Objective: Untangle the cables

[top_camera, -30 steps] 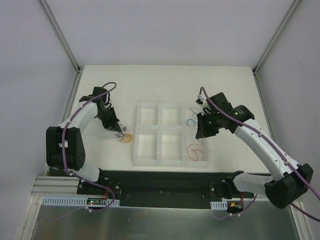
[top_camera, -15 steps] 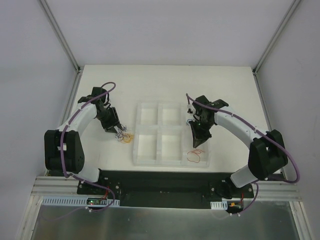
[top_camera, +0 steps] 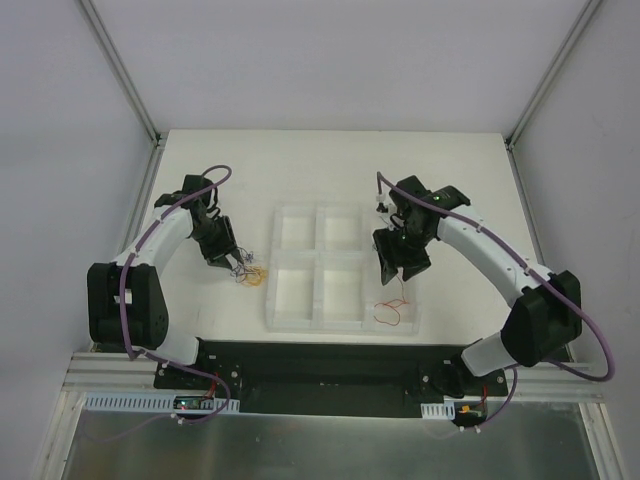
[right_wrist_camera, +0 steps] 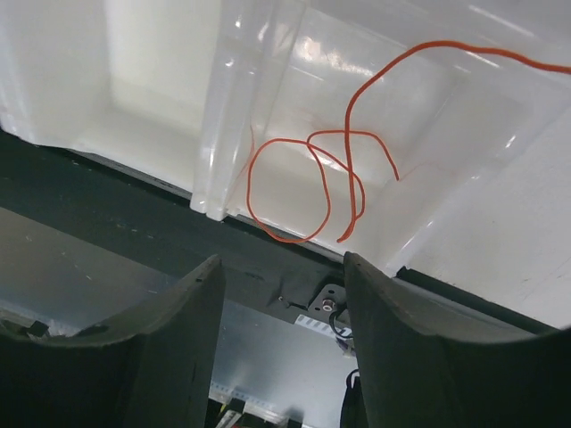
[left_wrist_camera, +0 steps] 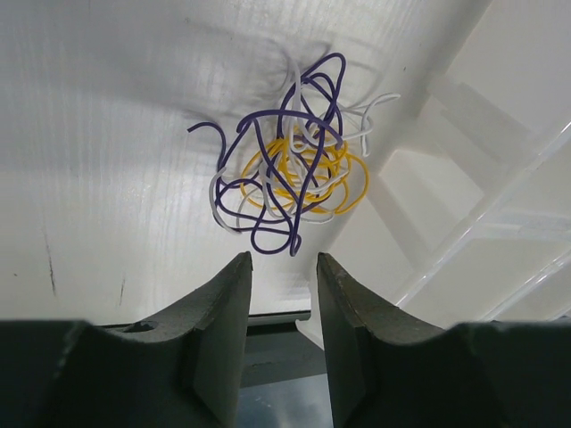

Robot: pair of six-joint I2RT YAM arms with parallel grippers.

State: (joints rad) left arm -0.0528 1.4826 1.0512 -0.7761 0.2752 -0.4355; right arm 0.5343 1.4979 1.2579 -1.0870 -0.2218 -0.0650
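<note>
Both hands released, empty.
Left hand (left_wrist_camera: 281, 267) beside one tangle (left_wrist_camera: 294, 169) of seemingly three cables; right hand (right_wrist_camera: 284, 263) near one red cable (right_wrist_camera: 321, 178) in tray (right_wrist_camera: 214, 134).

Tangled cables (left_wrist_camera: 308, 169) are laid just ahead of the left gripper (left_wrist_camera: 283, 263), one cable (right_wrist_camera: 323, 178) in a tray (right_wrist_camera: 207, 169) before the right gripper (right_wrist_camera: 281, 263)

Bright, even light is washing over a mostly white scene.
Soft overhead light is flooding the table (top_camera: 330, 160) in the top view, leaving only faint shadows beneath the arms (top_camera: 160, 240). In the left wrist view the cables (left_wrist_camera: 294, 165) are showing sharply and casting a pale grey shadow up and to the left, while the near fingers (left_wrist_camera: 219, 339) are looking slightly soft. In the right wrist view glare is glinting off the clear tray (right_wrist_camera: 223, 134), and the dark fingers there are blurring along the bottom edge.
</note>
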